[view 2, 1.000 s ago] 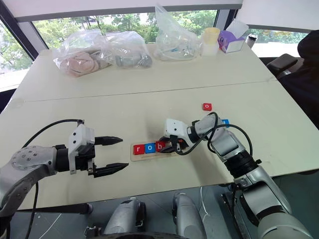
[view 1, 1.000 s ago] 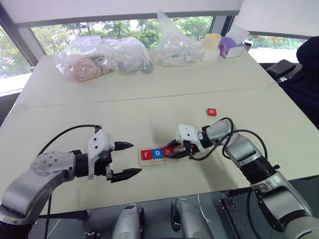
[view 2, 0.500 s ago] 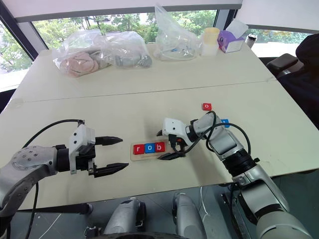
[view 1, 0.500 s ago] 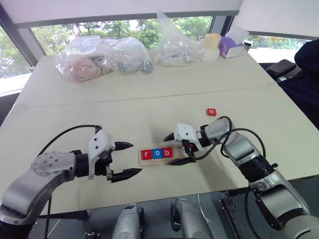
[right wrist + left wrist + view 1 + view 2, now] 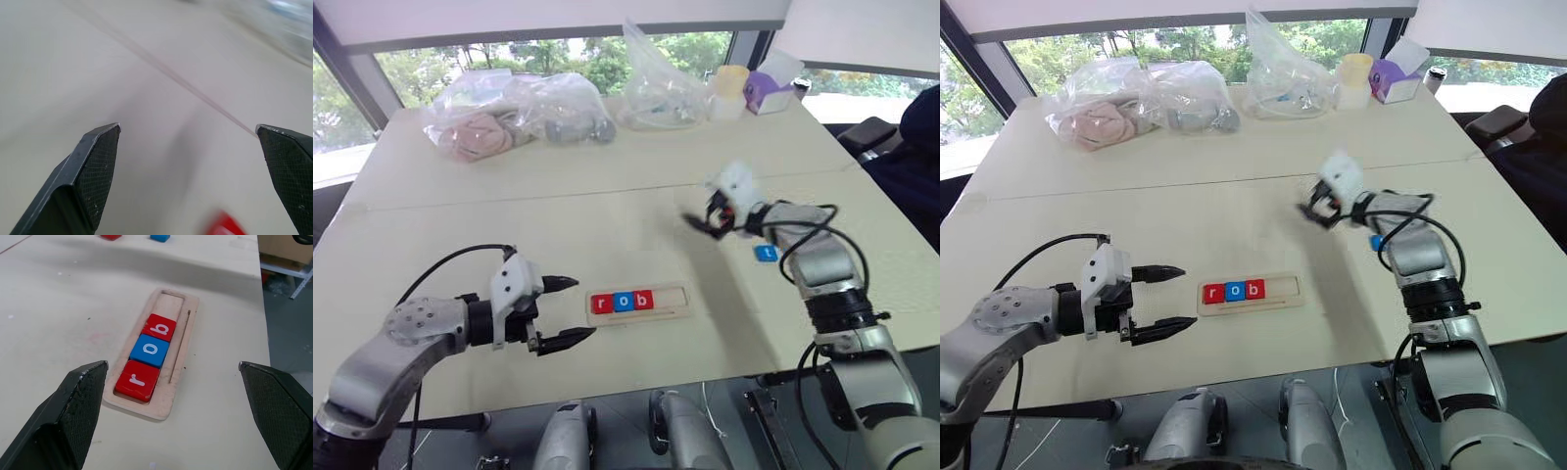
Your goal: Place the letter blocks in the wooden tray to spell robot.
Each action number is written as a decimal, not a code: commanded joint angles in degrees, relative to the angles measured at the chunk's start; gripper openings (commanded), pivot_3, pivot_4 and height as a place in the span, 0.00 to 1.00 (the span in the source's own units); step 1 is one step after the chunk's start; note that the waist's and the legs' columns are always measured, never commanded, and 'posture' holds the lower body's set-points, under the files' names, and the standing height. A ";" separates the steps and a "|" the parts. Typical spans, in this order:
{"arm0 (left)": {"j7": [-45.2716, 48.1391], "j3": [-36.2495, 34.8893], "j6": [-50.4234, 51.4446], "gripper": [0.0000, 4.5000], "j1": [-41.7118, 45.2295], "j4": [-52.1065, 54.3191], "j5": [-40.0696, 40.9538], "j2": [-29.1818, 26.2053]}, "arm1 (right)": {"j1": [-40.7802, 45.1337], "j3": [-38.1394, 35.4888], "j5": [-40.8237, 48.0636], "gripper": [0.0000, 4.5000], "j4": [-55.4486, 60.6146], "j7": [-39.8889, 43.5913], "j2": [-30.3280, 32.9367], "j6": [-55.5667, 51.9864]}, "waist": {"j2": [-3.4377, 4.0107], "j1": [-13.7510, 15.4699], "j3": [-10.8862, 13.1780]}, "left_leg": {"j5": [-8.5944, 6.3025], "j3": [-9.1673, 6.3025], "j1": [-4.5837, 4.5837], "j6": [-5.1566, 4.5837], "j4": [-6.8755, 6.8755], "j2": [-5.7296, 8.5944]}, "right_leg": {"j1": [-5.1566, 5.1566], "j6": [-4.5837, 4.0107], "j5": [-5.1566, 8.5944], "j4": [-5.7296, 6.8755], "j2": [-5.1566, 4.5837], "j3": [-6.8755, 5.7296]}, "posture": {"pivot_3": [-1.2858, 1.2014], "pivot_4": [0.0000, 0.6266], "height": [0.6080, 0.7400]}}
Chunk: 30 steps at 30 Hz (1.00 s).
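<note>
Sitting in the wooden tray (image 5: 677,294), at its left end, three letter blocks (image 5: 623,302) are seen: red r, blue o, red b; rest of tray bare. Blue t block (image 5: 765,253) lies just beside right gripper (image 5: 705,221), held wide apart w/ nothing in it. Left gripper (image 5: 570,309) is spread empty near tray's left end.

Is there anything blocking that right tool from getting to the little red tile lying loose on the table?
Nothing visible does. The right tool is open and empty above bare table, and the red tile lies just below and ahead of it with nothing between.
</note>
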<state>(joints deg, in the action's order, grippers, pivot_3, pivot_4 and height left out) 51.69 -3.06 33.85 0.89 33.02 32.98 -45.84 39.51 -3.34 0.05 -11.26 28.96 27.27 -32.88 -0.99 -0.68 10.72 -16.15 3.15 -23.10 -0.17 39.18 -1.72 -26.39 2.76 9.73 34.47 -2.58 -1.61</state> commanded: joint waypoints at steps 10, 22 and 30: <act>2.16 3.28 -3.39 1.00 6.17 -4.80 -1.83 1.58 | -2.30 -9.10 0.49 0.99 5.90 -26.79 -18.41 -16.75 | 0.04 -0.29 -0.01 | 0.01 -0.07 0.40 -0.02 -0.02 -0.02 | -0.01 -0.07 0.04 0.57 0.06 0.14 | 0.52 0.24 1.00; 0.26 2.78 -3.18 1.00 4.96 -3.27 -2.41 1.95 | 2.16 -14.34 4.36 0.99 -9.49 -33.44 -20.59 -12.16 | -0.01 -0.51 -0.04 | 0.01 -0.11 0.65 -0.02 -0.02 -0.02 | 0.28 0.10 0.18 0.54 0.02 0.19 | 0.52 0.24 1.00; -0.96 2.87 -2.31 1.00 5.03 -2.22 -2.06 2.30 | 4.33 -13.78 5.58 0.59 -13.39 -33.31 -20.05 -12.36 | -0.03 -0.96 -0.06 | 0.01 -0.17 0.77 -0.02 -0.02 -0.08 | 0.40 0.02 0.29 0.54 0.05 0.19 | 0.52 0.24 1.00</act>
<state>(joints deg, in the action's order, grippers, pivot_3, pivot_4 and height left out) 50.93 0.89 31.90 5.38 28.88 30.52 -43.57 44.38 -18.12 4.68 -24.00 -5.14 7.82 -44.06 -1.02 -1.64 10.66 -16.14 2.99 -22.34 -0.19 39.16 -1.81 -26.00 2.78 10.01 35.01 -2.53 -1.41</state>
